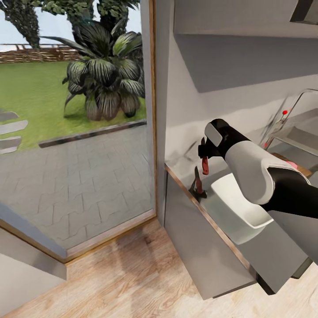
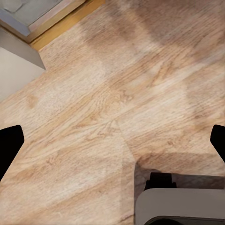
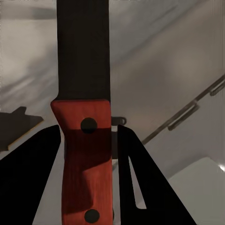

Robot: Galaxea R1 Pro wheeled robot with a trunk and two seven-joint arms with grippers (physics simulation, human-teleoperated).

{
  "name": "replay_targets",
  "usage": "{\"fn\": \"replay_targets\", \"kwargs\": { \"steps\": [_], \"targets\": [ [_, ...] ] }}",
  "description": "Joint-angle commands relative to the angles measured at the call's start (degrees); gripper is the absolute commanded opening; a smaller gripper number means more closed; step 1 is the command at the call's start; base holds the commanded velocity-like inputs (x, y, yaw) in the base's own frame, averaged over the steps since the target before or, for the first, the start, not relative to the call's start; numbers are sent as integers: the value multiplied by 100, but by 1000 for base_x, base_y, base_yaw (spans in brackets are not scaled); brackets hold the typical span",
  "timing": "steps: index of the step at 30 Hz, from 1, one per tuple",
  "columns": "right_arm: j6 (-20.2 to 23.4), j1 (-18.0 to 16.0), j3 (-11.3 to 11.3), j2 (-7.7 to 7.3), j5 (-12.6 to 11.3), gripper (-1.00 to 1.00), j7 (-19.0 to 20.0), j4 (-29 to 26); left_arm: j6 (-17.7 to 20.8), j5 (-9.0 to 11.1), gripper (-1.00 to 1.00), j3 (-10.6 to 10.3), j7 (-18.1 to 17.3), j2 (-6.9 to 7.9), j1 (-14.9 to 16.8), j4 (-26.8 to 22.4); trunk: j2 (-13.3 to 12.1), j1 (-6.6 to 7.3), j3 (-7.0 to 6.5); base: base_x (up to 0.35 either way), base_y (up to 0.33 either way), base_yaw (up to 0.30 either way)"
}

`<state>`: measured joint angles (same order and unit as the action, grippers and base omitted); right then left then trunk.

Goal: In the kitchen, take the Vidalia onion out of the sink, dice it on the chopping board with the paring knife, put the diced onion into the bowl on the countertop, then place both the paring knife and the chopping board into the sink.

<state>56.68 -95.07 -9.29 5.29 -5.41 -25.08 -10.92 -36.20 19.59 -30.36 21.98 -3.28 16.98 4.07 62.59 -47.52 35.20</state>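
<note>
- One paring knife (image 3: 86,140), red handle with two dark rivets, dark blade;
- One white bowl (image 1: 240,207) on one grey countertop (image 1: 207,216);
- One sink (image 1: 304,137) with one tap, one red knob;
- One chopping board (image 1: 300,168), corner visible;
- One robot arm in the head view; one palm plant outside.

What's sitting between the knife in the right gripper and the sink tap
In the head view, the robot's own right arm crosses between the paring knife and the tap; the white bowl sits just below.
</note>
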Motion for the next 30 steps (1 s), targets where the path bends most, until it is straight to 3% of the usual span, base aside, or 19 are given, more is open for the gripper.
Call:
{"fn": "replay_targets", "kwargs": {
  "steps": [1,30],
  "targets": [
    [6,-2,-21,4,-56,-100,-59,-7,-27,28,100,-49,17,-6,7,19,3,0,5,0,0,0],
    [12,-2,-30,10,-56,-100,-62,-15,-27,28,100,-49,17,-6,7,20,3,0,-203,-2,0,0]
  ]
}}
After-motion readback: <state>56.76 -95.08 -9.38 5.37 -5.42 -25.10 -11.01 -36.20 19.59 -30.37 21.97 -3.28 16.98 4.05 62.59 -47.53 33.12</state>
